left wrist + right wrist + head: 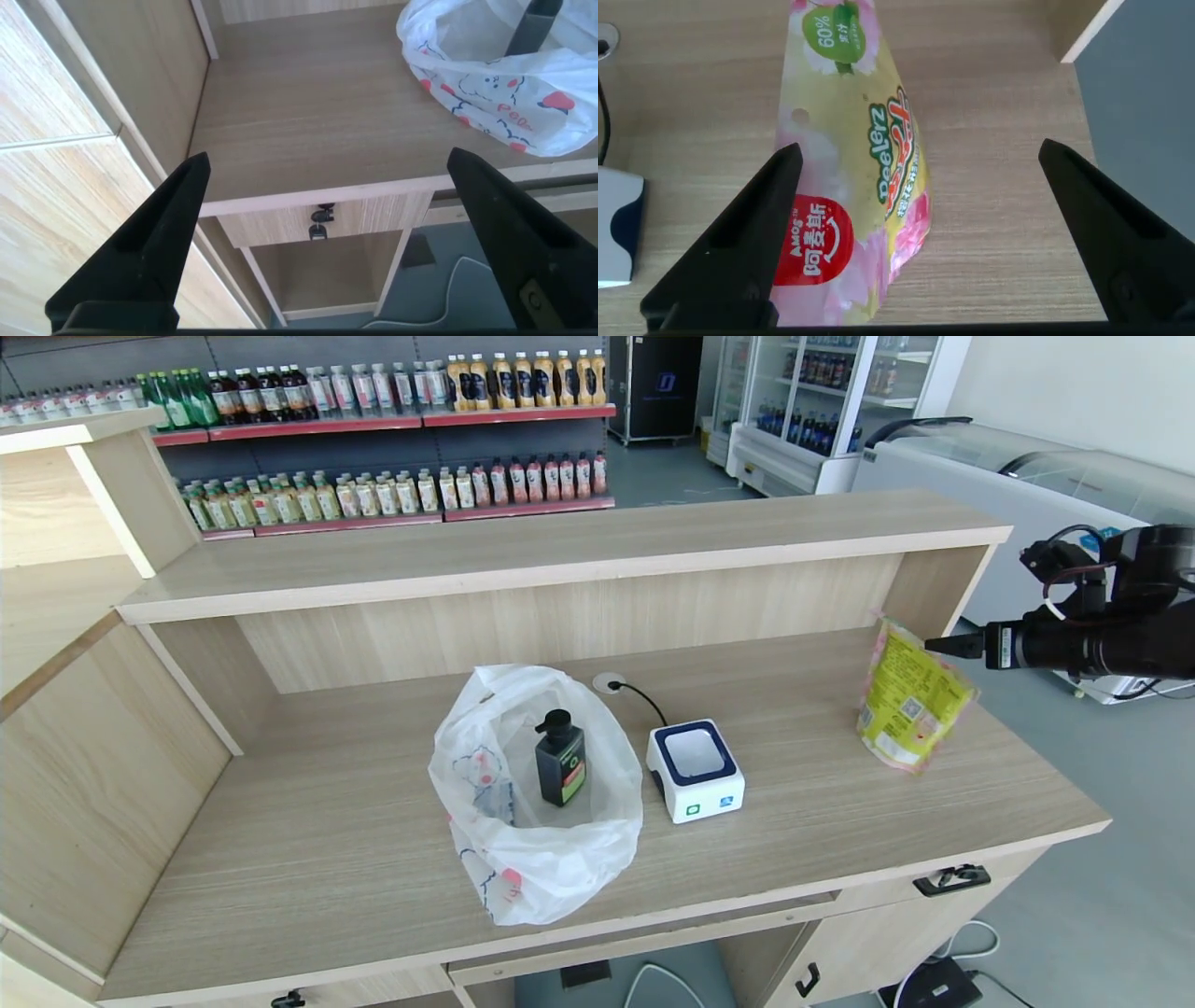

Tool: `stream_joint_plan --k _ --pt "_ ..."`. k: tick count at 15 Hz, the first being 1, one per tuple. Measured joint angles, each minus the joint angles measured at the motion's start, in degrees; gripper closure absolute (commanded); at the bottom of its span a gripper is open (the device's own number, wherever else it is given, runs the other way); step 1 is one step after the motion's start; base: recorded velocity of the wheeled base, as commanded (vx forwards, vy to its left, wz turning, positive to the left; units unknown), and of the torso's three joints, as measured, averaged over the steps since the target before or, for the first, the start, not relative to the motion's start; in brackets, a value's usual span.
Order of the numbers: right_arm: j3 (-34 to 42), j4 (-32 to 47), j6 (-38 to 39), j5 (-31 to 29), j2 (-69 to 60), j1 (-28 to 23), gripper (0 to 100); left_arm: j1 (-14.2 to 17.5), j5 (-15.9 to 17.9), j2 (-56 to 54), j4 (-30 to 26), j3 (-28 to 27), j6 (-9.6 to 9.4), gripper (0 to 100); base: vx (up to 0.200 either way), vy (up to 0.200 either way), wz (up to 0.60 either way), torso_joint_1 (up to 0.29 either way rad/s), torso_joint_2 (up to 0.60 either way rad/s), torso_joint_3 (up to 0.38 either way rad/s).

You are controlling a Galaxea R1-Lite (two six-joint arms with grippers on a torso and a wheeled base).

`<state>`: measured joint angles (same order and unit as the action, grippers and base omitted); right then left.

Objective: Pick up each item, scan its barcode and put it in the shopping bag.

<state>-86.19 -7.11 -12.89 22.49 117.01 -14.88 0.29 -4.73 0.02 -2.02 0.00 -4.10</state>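
Jaws spread wide, the right pincer [920, 149] meets the upright yellow-green foil snack pouch [910, 705] at the right end of the wooden bench [373, 840], pickup apparently under way but the pouch not yet grasped; next, close on it and show the white box-shaped scanner [695, 770] its barcode.

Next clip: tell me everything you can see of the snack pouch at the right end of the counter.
The pouch is a glossy, plastic-looking packet, yellow-green with pink patches. One face has a green badge at one end and a round red label at the other. The other face carries small print and a square code. It looks sealed and stands tilted on the counter near its right end. It lies between the fingers of the open right gripper, close to one; whether they touch cannot be told.
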Motion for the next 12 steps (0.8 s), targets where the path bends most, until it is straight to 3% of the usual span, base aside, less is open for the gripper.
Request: stream_joint_plan --k 12 --pt "0.3 -4.8 0.0 0.3 8.7 3.9 0 0.0 0.0 0.0 0.0 0.0 0.02 0 0.0 0.0 0.0 0.0 0.0 0.0"
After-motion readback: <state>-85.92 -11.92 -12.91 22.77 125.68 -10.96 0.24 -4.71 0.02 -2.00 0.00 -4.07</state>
